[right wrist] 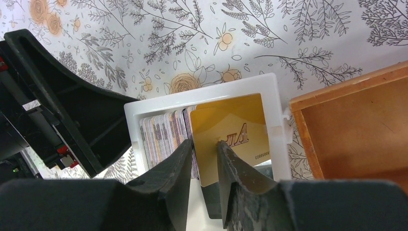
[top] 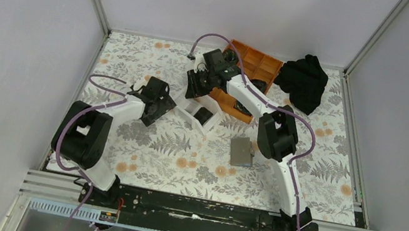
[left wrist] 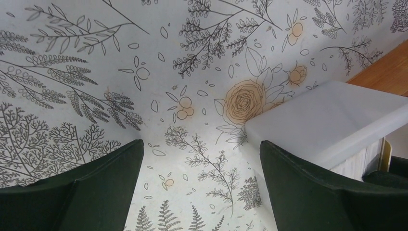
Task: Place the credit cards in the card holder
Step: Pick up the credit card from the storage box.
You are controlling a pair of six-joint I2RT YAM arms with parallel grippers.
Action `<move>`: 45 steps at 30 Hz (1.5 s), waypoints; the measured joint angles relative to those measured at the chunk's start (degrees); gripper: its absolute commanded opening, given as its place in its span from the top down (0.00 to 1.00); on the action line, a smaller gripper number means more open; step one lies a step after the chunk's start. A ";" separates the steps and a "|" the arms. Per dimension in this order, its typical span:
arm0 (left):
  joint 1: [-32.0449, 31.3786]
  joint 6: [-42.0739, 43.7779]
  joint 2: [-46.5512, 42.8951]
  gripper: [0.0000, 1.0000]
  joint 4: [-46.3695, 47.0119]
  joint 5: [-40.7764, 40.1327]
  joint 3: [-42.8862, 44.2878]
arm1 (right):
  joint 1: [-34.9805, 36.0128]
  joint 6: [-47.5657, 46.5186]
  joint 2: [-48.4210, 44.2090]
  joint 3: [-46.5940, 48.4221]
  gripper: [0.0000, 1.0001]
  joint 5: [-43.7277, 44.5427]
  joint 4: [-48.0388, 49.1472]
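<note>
A tan-gold credit card (right wrist: pixel 231 130) stands on edge at the end of a row of cards (right wrist: pixel 163 134) inside a white box (right wrist: pixel 207 91). The right end effector (right wrist: pixel 204 143) straddles its edge with narrowed fingers; whether they clamp it, I cannot tell. The grey card holder (top: pixel 241 152) lies flat on the bench (top: pixel 171 148), apart from the box. The left end effector (left wrist: pixel 202 149) hangs spread wide beside the box.

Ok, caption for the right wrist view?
Right gripper straddling the gold card standing in the white box.
</note>
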 measured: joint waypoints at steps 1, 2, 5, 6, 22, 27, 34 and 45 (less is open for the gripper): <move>0.11 0.20 0.11 0.02 -0.15 0.02 0.20 | 0.00 0.13 -0.09 -0.07 0.70 0.07 0.07; 0.31 0.59 0.35 0.02 -0.55 0.00 0.63 | 0.00 0.28 -0.11 -0.07 0.71 0.26 0.04; 0.52 1.62 1.14 0.02 -1.64 0.00 1.88 | 0.02 0.55 -0.26 -0.07 0.74 1.01 -0.02; 0.68 2.12 1.57 0.02 -2.08 0.00 2.45 | 0.04 0.72 -0.31 -0.07 0.75 1.22 -0.02; 1.01 5.25 4.66 0.02 -5.40 -0.04 6.16 | 0.39 0.63 -1.70 -0.22 0.83 6.75 -1.99; 1.03 6.64 5.73 0.02 -7.23 -0.31 8.13 | 0.44 0.59 -2.32 -0.33 0.84 8.46 -2.82; 1.20 7.34 8.33 0.02 -6.84 -0.92 12.76 | 0.39 0.48 -3.34 -1.55 0.82 10.38 -3.61; 1.27 7.30 8.83 0.02 -5.16 -1.29 14.19 | 0.35 0.48 -5.88 -4.87 0.83 11.58 -3.48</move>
